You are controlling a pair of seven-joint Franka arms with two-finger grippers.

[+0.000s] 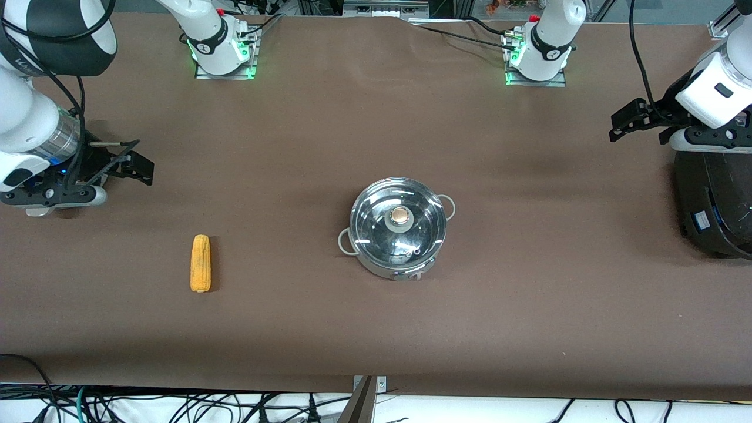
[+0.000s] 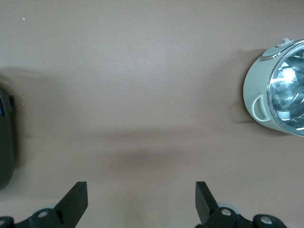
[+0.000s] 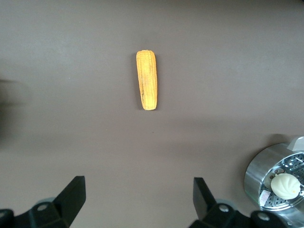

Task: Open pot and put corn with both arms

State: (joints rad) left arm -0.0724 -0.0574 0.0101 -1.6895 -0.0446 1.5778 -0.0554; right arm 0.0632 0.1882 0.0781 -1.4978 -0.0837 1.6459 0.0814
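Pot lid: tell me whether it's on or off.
On. The clear glass lid sits flat across the rim of the pot, its round knob centred on top, and neither gripper is near it.

The right arm comes from its base at the top of the front view and bends out to its own end of the tabletop (image 1: 376, 329). Its wrist is white and its right claw (image 1: 134, 161) is black. The two fingers (image 3: 71, 199) stand wide apart and hold nothing. The left arm bends out to its own end of the tabletop too. The left claw (image 1: 631, 120) hangs in the air, fingers (image 2: 73, 202) wide apart and empty. Both arms wait.
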